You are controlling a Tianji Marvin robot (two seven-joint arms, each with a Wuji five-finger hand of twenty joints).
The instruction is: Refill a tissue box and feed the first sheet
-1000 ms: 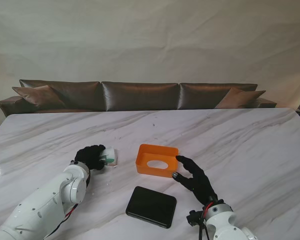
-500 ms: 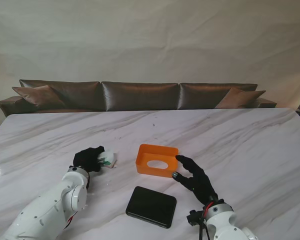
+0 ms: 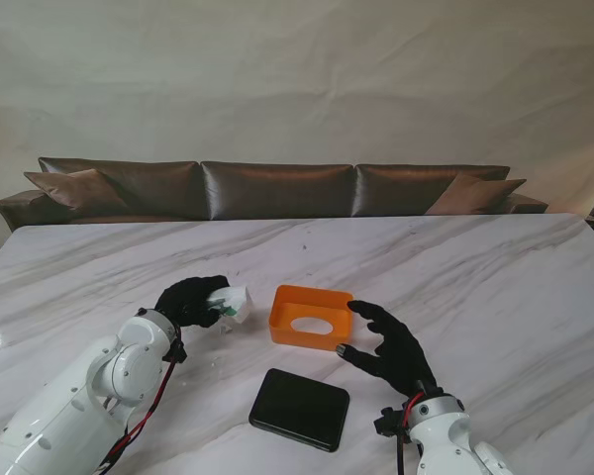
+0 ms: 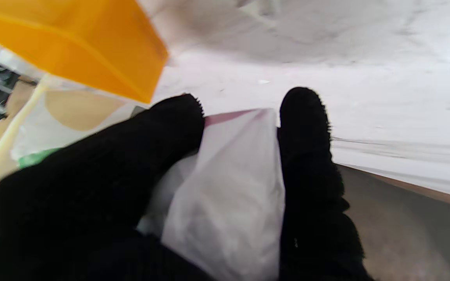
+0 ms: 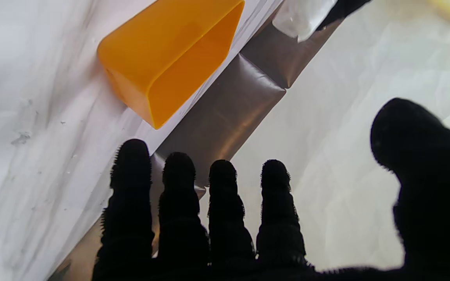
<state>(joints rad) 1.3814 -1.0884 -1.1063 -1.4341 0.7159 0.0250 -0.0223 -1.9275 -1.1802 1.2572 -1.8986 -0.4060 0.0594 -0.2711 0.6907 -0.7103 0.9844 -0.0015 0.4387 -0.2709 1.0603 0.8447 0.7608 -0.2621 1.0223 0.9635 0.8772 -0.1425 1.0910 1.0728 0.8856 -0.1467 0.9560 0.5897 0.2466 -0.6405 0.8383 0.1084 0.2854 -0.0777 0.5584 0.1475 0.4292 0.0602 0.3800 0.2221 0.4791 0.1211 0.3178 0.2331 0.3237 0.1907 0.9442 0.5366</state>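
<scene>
An orange tissue box shell (image 3: 311,317) with an oval slot stands open side up in the middle of the marble table (image 3: 495,287). My left hand (image 3: 191,300) is shut on a white tissue pack (image 3: 233,301) with green print, held above the table just left of the box. In the left wrist view the tissue pack (image 4: 229,195) sits between black fingers (image 4: 305,132), with the orange box (image 4: 76,47) close ahead. My right hand (image 3: 391,348) is open, fingers spread, held just off the box's right near corner. The right wrist view shows the orange box (image 5: 170,58) beyond my spread fingers (image 5: 178,175).
A flat black lid or base (image 3: 299,408) lies on the table nearer to me than the box, between both arms. A brown leather sofa (image 3: 277,188) runs along the table's far edge.
My left hand has lifted the tissue pack off the table and carried it right toward the orange box. My right hand has stayed by the box's side.
</scene>
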